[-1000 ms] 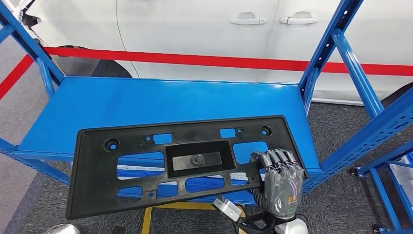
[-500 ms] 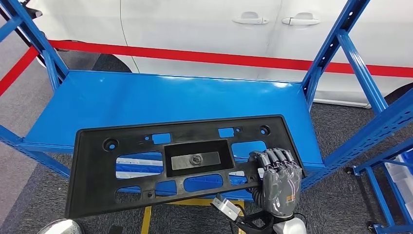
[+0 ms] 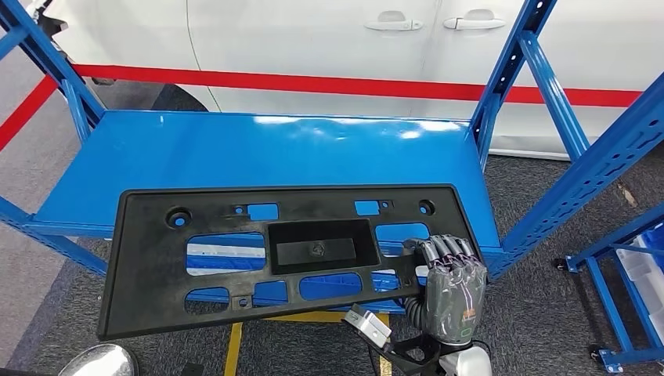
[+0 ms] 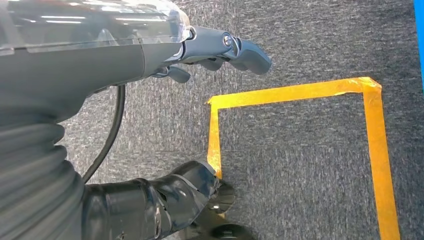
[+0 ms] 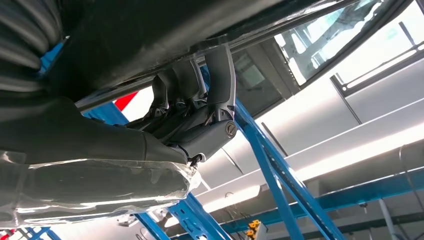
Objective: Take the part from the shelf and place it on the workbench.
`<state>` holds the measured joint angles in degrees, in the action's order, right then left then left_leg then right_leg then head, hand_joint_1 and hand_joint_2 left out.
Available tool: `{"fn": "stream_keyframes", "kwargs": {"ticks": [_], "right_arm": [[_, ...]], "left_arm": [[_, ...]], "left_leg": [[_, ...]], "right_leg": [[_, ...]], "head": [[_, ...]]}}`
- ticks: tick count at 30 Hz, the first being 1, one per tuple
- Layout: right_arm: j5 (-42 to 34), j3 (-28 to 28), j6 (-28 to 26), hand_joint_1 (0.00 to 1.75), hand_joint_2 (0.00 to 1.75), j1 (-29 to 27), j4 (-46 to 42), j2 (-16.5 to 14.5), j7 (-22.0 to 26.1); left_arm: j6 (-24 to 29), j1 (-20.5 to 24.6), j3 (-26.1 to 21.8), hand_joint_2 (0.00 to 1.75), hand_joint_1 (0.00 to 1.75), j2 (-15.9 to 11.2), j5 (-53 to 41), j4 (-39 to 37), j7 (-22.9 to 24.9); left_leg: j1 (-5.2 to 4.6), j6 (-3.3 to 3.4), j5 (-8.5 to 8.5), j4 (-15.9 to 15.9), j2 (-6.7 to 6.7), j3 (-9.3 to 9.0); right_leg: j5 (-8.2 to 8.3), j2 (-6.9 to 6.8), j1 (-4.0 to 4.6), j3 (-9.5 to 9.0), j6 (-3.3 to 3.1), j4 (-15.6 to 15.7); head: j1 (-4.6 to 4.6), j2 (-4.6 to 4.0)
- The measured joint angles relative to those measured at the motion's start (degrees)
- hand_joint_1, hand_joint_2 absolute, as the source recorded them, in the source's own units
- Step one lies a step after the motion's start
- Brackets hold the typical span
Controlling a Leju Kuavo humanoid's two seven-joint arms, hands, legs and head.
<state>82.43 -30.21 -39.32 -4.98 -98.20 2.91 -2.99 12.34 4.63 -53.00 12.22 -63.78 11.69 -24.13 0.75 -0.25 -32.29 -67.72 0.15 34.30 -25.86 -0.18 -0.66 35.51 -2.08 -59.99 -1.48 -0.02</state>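
Note:
The part (image 3: 149,258) is a long black plastic panel with several cut-outs and a rectangular recess in its middle. It is held up in the air over the front edge of the blue shelf (image 3: 274,153), and much of it overhangs the floor. My right hand (image 3: 450,291) grips its near right edge, fingers curled over the top. In the right wrist view, the fingers (image 5: 200,100) hook around the dark underside of the part (image 5: 150,30). My left hand (image 4: 150,55) hangs above the carpet, holding nothing, with thumb and fingers apart.
Blue shelf uprights (image 3: 501,78) stand at both ends of the shelf. A white car (image 3: 313,39) and a red barrier tape are behind it. Another blue rack (image 3: 618,313) is at the right. Yellow tape (image 4: 372,150) marks a square on the grey carpet.
The whole picture has shifted: the shelf and car have slid left, so the camera has moved. The part stays in my right hand in the same hold.

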Motion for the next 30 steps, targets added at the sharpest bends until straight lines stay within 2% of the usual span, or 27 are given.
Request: {"fn": "stream_keyframes", "kwargs": {"ticks": [2, 3, 6, 7, 8, 9, 11, 12, 13, 14, 16, 17, 18, 20, 22, 23, 24, 26, 27, 28, 29, 30], "right_arm": [[-0.13, 0.01, 0.00, 1.75, 1.75, -0.02, -0.09, -0.18, 0.22], [-0.25, 0.01, 0.00, 1.75, 1.75, -0.03, -0.13, -0.27, 0.30], [-0.80, 0.08, 0.00, 1.75, 1.75, -0.10, -0.20, -0.45, 0.55], [-0.98, 0.15, 0.00, 1.75, 1.75, -0.12, -0.24, -0.49, 0.62], [-1.13, 0.23, 0.00, 1.75, 1.75, -0.14, -0.28, -0.51, 0.71], [-1.25, 0.33, 0.00, 1.75, 1.75, -0.18, -0.30, -0.52, 0.79], [-1.45, 0.51, 0.00, 1.75, 1.75, -0.34, -0.30, -0.55, 1.03], [-1.56, 0.62, 0.00, 1.75, 1.75, -0.44, -0.30, -0.56, 1.13], [-1.65, 0.72, 0.00, 1.75, 1.75, -0.51, -0.29, -0.57, 1.25], [-1.76, 0.81, 0.00, 1.75, 1.75, -0.55, -0.29, -0.58, 1.37], [-1.96, 0.98, 0.00, 1.75, 1.75, -0.52, -0.31, -0.68, 1.70], [-2.05, 1.04, 0.00, 1.75, 1.75, -0.53, -0.33, -0.76, 1.90], [-2.14, 1.08, 0.00, 1.75, 1.75, -0.55, -0.36, -0.84, 2.10], [-2.39, 1.11, 0.00, 1.75, 1.75, -0.63, -0.43, -0.93, 2.41], [-2.70, 1.14, 0.00, 1.75, 1.75, -0.63, -0.47, -1.10, 2.68], [-2.84, 1.14, 0.00, 1.75, 1.75, -0.60, -0.48, -1.24, 2.79], [-2.98, 1.14, 0.00, 1.75, 1.75, -0.58, -0.48, -1.40, 2.89], [-3.20, 1.14, 0.00, 1.75, 1.75, -0.57, -0.47, -1.63, 3.01], [-3.28, 1.14, 0.00, 1.75, 1.75, -0.59, -0.46, -1.68, 3.07], [-3.35, 1.14, 0.00, 1.75, 1.75, -0.60, -0.46, -1.70, 3.12], [-3.40, 1.14, 0.00, 1.75, 1.75, -0.62, -0.46, -1.72, 3.17], [-3.47, 1.15, 0.00, 1.75, 1.75, -0.62, -0.46, -1.73, 3.20]], "left_arm": [[0.01, 0.09, 0.00, 1.75, 0.00, -0.02, 0.01, 0.00, -0.01], [0.02, 0.12, 0.00, 1.75, 0.00, -0.02, 0.03, 0.00, -0.02], [0.03, 0.00, -0.02, 1.75, 0.00, -0.02, 0.11, 0.00, -0.04], [0.03, -0.03, -0.03, 1.75, 0.00, -0.01, 0.13, 0.00, -0.05], [0.04, -0.02, -0.05, 1.75, 0.00, 0.00, 0.13, 0.00, -0.05], [0.04, 0.00, -0.07, 1.75, 0.00, 0.01, 0.13, 0.00, -0.06], [0.04, 0.00, -0.15, 1.75, 0.00, 0.00, 0.14, 0.00, -0.07], [0.04, -0.03, -0.21, 1.75, 0.00, 0.00, 0.14, 0.00, -0.07], [0.04, -0.06, -0.27, 1.75, 0.00, 0.01, 0.15, 0.00, -0.07], [0.04, -0.07, -0.31, 1.75, 0.00, 0.01, 0.15, 0.00, -0.07], [0.03, -0.07, -0.35, 1.75, 0.00, 0.05, 0.15, 0.00, -0.07], [0.03, -0.04, -0.37, 1.75, 0.00, 0.08, 0.15, 0.00, -0.07], [0.03, -0.02, -0.38, 1.75, 0.00, 0.10, 0.15, 0.00, -0.08], [0.03, -0.02, -0.41, 1.75, 0.00, 0.11, 0.15, 0.00, -0.10], [0.03, -0.05, -0.43, 1.75, 0.00, 0.11, 0.14, 0.00, -0.12], [0.03, -0.05, -0.44, 1.75, 0.00, 0.11, 0.14, 0.00, -0.13], [0.03, -0.05, -0.44, 1.75, 0.00, 0.11, 0.14, 0.00, -0.13], [0.03, -0.08, -0.45, 1.75, 0.00, 0.11, 0.15, 0.00, -0.13], [0.03, -0.11, -0.45, 1.75, 0.00, 0.11, 0.15, 0.00, -0.13], [0.03, -0.15, -0.46, 1.75, 0.00, 0.11, 0.15, 0.00, -0.13], [0.03, -0.17, -0.46, 1.75, 0.00, 0.11, 0.15, 0.00, -0.13], [0.03, -0.16, -0.46, 1.75, 0.00, 0.11, 0.15, 0.00, -0.13]], "left_leg": [[-0.30, 0.62, 2.18, 7.53, -0.04, -4.22], [-0.49, 0.85, 2.59, 9.47, -0.06, -5.12], [-0.61, 1.50, 3.46, 10.40, 0.02, -4.93], [-0.47, 1.85, 3.96, 10.69, 0.12, -4.85], [-0.31, 2.24, 4.50, 10.98, 0.24, -4.66], [-0.19, 2.55, 4.95, 11.12, 0.37, -4.36], [-0.26, 2.87, 5.51, 10.95, 0.45, -3.36], [-0.28, 2.85, 5.73, 10.79, 0.47, -2.88], [-0.29, 2.81, 5.88, 10.58, 0.48, -2.45], [-0.28, 2.76, 5.99, 10.34, 0.47, -2.10], [-0.31, 2.56, 6.05, 9.74, 0.42, -1.54], [-0.41, 2.36, 6.07, 9.37, 0.39, -1.25], [-0.50, 2.07, 6.15, 9.10, 0.38, -1.00], [-0.63, 1.37, 6.48, 8.90, 0.37, -0.65], [-0.52, 0.70, 6.05, 8.54, 0.32, -0.30], [-0.44, 0.37, 4.94, 7.39, 0.28, 0.20], [-0.32, 0.06, 3.14, 5.14, 0.24, 1.09], [-0.12, -0.49, -1.13, -1.93, 0.23, 3.66], [-0.05, -0.69, -2.49, -4.99, 0.23, 4.61], [0.00, -0.80, -2.82, -6.31, 0.23, 4.72], [0.02, -0.80, -2.08, -5.34, 0.23, 3.71], [0.03, -0.71, -0.53, -2.26, 0.23, 1.65]], "right_leg": [[0.41, 0.04, 0.11, 0.24, 0.44, -0.04], [0.65, 0.02, 0.12, 0.33, 0.76, -0.02], [1.31, -0.01, 0.03, 0.47, 1.87, 0.25], [0.83, 0.03, 0.02, 0.67, 2.17, -0.10], [-0.50, 0.08, 0.02, 1.24, 2.40, -1.43], [-2.62, 0.12, -0.03, 2.23, 2.57, -3.97], [-7.20, 0.18, -0.09, 4.78, 2.84, -11.21], [-8.40, 0.17, -0.10, 5.50, 2.94, -13.95], [-8.52, 0.16, -0.11, 5.29, 3.00, -14.82], [-7.59, 0.15, -0.13, 3.92, 2.97, -13.36], [-4.77, 0.15, -0.11, -0.93, 2.68, -5.93], [-3.78, 0.17, 0.00, -2.79, 2.44, -2.56], [-3.32, 0.19, 0.13, -3.81, 2.19, -0.49], [-3.03, 0.25, 0.37, -3.69, 1.66, 0.24], [-2.42, 0.18, 0.16, -3.44, 0.80, 0.53], [-2.09, 0.10, 0.02, -3.28, 0.33, 0.74], [-1.76, 0.01, -0.08, -3.06, -0.05, 0.90], [-1.25, -0.09, -0.03, -2.33, -0.36, 0.86], [-0.97, -0.11, -0.01, -1.90, -0.37, 0.80], [-0.71, -0.11, 0.00, -1.48, -0.33, 0.72], [-0.46, -0.09, 0.00, -1.11, -0.24, 0.64], [-0.25, -0.05, -0.01, -0.82, -0.12, 0.56]], "head": [[-0.01, 0.01], [-0.01, 0.01], [-0.02, 0.01], [-0.03, 0.01], [-0.04, 0.02], [-0.05, 0.02], [-0.05, 0.01], [-0.05, 0.01], [-0.05, 0.01], [-0.06, 0.01], [-0.06, 0.02], [-0.05, 0.02], [-0.04, 0.02], [-0.03, 0.02], [-0.04, 0.01], [-0.03, 0.01], [-0.03, 0.01], [-0.03, 0.01], [-0.03, 0.01], [-0.02, 0.01], [-0.02, 0.02], [-0.01, 0.02]]}}
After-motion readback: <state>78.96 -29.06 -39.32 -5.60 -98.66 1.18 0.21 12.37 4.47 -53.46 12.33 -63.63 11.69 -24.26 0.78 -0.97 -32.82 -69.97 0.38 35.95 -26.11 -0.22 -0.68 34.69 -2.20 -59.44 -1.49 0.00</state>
